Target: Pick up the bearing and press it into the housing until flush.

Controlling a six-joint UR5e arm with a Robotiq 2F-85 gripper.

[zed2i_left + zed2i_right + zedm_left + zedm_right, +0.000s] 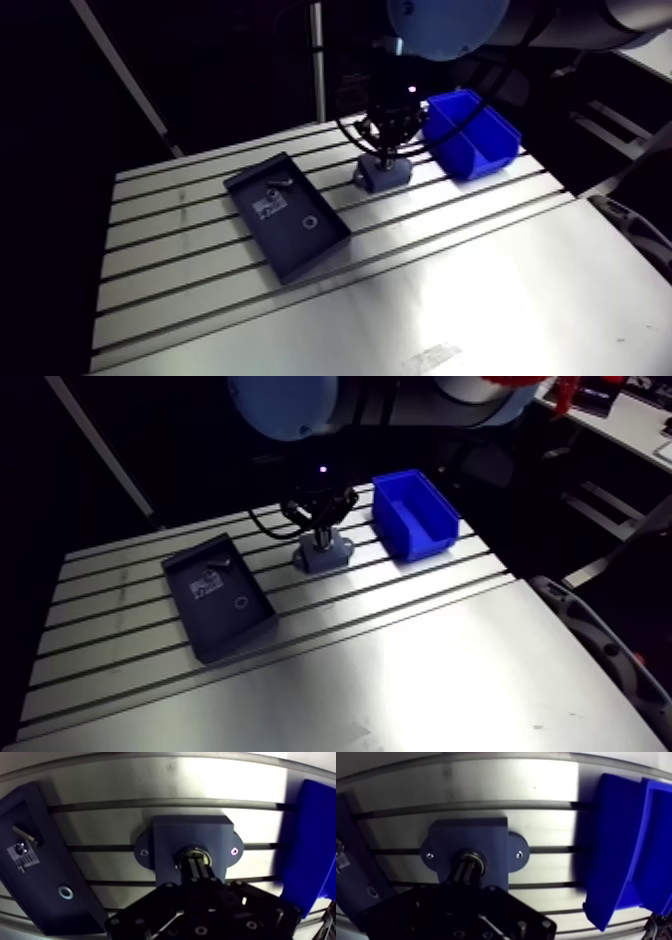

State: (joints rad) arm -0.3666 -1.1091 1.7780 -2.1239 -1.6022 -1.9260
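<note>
Arm view: my gripper [388, 155] stands on the grey housing [382, 176], between the dark tray [262, 243] and the blue bin [472, 135].

Wrist view: fingers [193, 868] closed together, holding nothing, tips on the bearing [192, 849] seated in the housing bore.

Judged: small steel ring, rigid, slick; grip outer rim, push squarely.

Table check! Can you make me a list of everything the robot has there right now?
surface: slotted aluminium table.
job's things: grey housing stands on the table; the bearing sits in its bore, but whether it is flush cannot be told.
clutter: dark tray holding a small ring and a label; blue bin beside the housing.
grippers: gripper shut, fingertips down on the bearing.
cables: black cable looping by the gripper.
surroundings: metal post at the left, lab equipment at the right.
</note>
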